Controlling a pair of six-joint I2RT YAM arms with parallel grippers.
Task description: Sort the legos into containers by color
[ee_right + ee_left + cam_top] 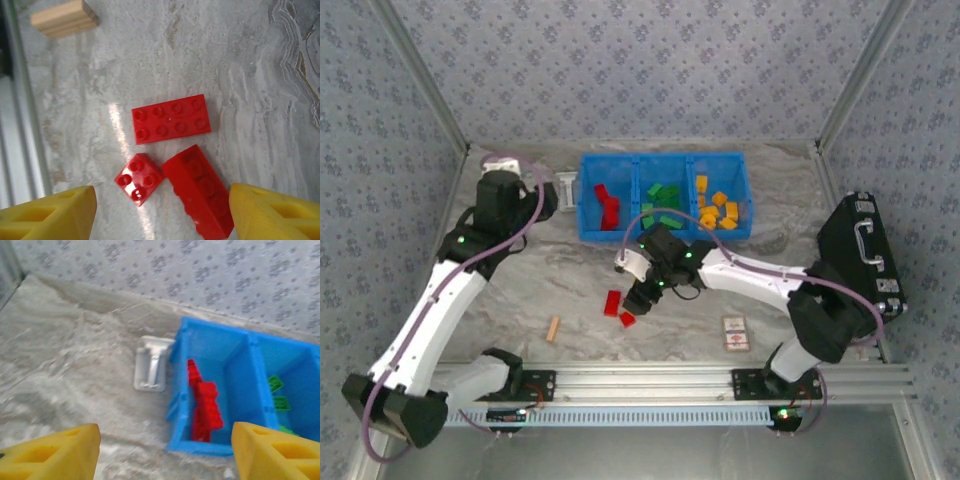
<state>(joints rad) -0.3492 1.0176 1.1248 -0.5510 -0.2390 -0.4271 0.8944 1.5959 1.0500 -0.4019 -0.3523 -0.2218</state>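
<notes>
Three red legos lie on the marble table under my right gripper (pixel 162 216): a flat eight-stud brick (pixel 170 119), a small four-stud brick (pixel 139 178) and a long brick on its side (pixel 200 197). That gripper (pixel 638 297) is open above them, its yellow fingertips (pixel 50 215) on either side and nothing held. The blue bin (pixel 665 235) stands at the back with three containers holding red legos (pixel 608 208), green legos (pixel 662 205) and yellow-orange legos (pixel 718 210). My left gripper (pixel 165 455) is open and empty just outside the near left corner of the bin (pixel 220 447), facing the red legos (pixel 205 407) inside.
A white bracket (pixel 151 363) lies against the bin's left wall. A tan wooden stick (pixel 553 329) and a red-and-white card (pixel 735 333) lie near the front rail. A black hard case (pixel 865 255) stands at the right edge. Patterned walls enclose the table.
</notes>
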